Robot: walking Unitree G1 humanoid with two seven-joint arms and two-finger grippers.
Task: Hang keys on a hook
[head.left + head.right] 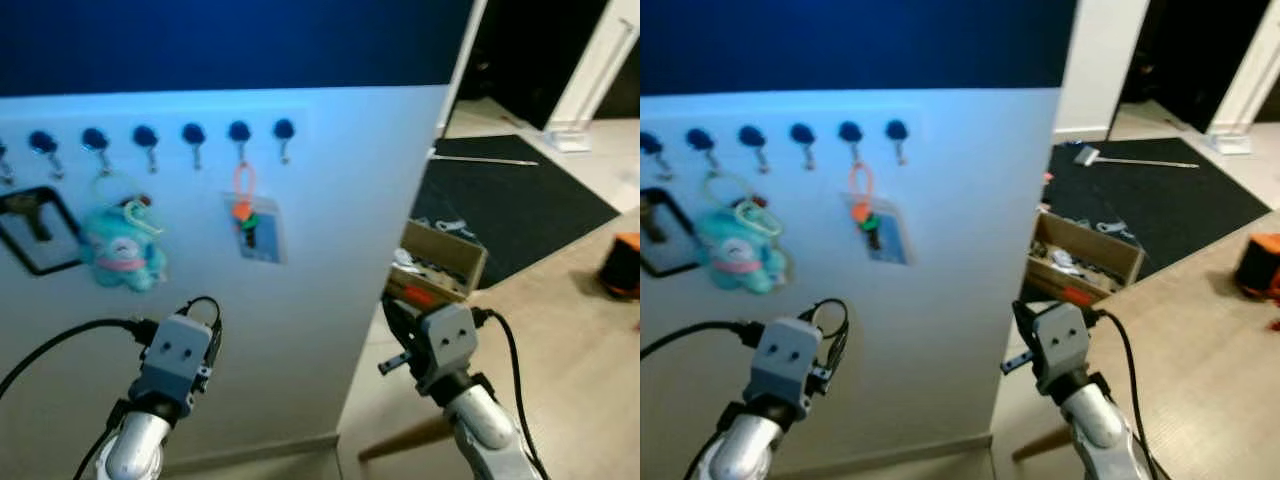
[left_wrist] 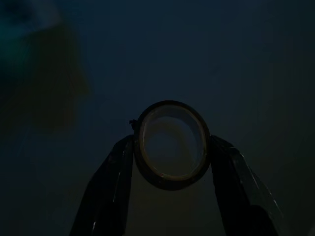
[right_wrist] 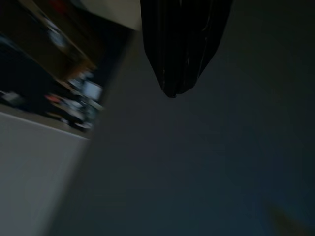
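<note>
Keys (image 1: 246, 215) with orange loop on a blue hook (image 1: 239, 132), second from right on white wall (image 1: 340, 200). Left gripper (image 2: 172, 147) squeezing a round ring (image 2: 171, 143). Right gripper (image 3: 179, 88) closed, empty.

A row of round blue wall hooks (image 1: 191, 135) runs across the pale wall panel (image 1: 330, 230). A teal plush keychain (image 1: 120, 250) hangs below a hook towards the left; an orange-looped card tag (image 1: 250, 225) hangs to its right. Right of the panel's edge, an open cardboard box (image 1: 440, 262) sits on the floor, a dark floor mat (image 1: 520, 205) behind it.
</note>
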